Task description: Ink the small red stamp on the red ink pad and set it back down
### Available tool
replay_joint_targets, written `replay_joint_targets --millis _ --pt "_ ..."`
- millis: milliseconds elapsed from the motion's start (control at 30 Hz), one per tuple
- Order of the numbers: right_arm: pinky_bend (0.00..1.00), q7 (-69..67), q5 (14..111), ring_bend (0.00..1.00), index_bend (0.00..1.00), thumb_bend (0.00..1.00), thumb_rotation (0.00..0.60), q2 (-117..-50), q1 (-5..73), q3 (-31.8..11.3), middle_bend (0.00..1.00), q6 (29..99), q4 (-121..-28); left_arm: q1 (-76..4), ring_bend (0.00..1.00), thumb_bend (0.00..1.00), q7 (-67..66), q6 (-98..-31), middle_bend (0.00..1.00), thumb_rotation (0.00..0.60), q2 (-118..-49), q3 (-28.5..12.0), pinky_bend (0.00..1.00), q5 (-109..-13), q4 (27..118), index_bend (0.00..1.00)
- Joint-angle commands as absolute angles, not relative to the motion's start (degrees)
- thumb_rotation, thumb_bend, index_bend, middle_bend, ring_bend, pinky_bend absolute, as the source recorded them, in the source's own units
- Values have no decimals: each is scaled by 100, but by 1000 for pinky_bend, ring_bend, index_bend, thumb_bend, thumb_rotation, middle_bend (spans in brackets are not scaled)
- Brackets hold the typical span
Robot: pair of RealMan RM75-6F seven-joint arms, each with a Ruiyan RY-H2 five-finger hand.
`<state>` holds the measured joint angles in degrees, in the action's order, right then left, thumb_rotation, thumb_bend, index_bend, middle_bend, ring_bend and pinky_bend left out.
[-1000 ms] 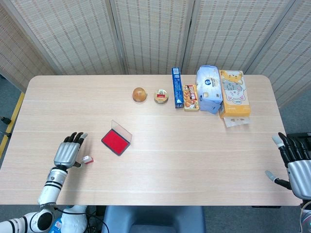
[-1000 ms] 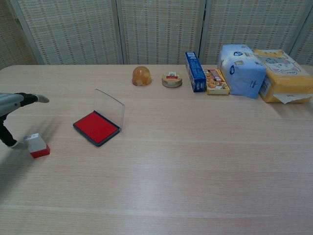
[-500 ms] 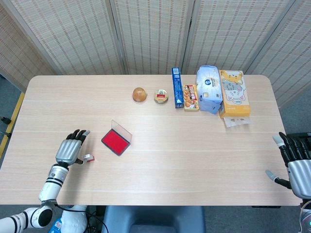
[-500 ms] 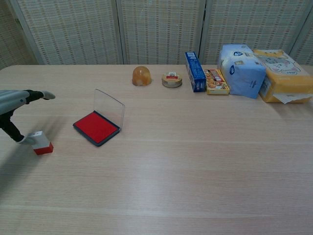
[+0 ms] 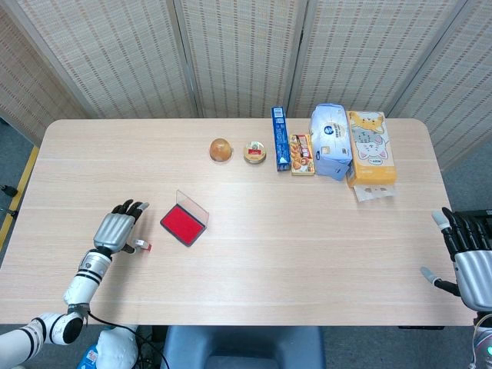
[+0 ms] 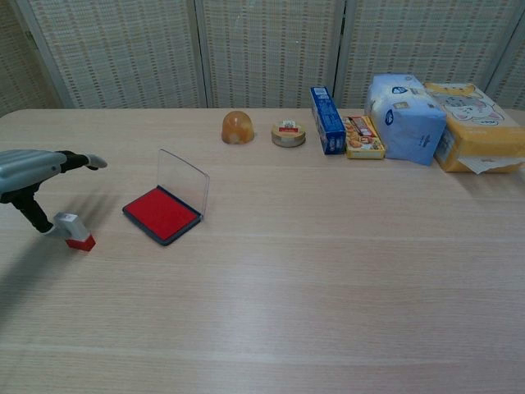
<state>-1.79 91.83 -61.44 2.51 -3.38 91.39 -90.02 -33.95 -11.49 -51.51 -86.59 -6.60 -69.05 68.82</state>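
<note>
Where the small red stamp point(image 6: 75, 231) sat flat on the bench point(image 6: 328, 271) a second ago, it now tips beside the left hand point(image 6: 37, 176), thumb touching it, fingers reaching over; a firm pinch I cannot confirm. It has slid nearer the open red ink pad point(image 6: 162, 213). Inking is yet to come. The right hand point(image 5: 467, 257) waits spread, empty.

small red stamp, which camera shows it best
The chest view: the small red stamp shows side-on, white top over red base, with the left hand touching its top. In the head view the stamp is a tiny speck, beside that hand's thumb.
</note>
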Motion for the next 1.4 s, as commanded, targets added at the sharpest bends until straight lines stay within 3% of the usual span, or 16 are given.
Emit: replay_joint_targets --millis 33,600,900,1200,1400 --pt "0 -143 9167 0 0 139 600 -6156 265 -339 0 9103 -9014 -3447 0 139 -1082 -5090 139 600 -8668 -640 183 -6968 6781 97" --pt "0 19 8897 0 0 138 600 -6206 359 -421 0 8848 -9074 -3857 0 139 -552 -4700 156 600 -8653 -587 183 -7428 6163 104" --pt "0 -50 8940 0 0 139 600 -6179 351 -419 0 8898 -9067 -3695 0 139 -701 -4995 156 600 -8411 -553 183 -7394 6540 98" --pt "0 -403 9058 0 0 139 600 -6013 499 -453 0 8780 -8811 -3010 3 140 -2362 -5468 203 600 -7765 -423 184 -5709 8103 80" --pt "0 -842 9128 0 0 139 600 -5914 785 -446 0 8376 -8514 -3161 32 140 -3926 -6203 286 600 -7929 -593 216 -4497 8806 124"
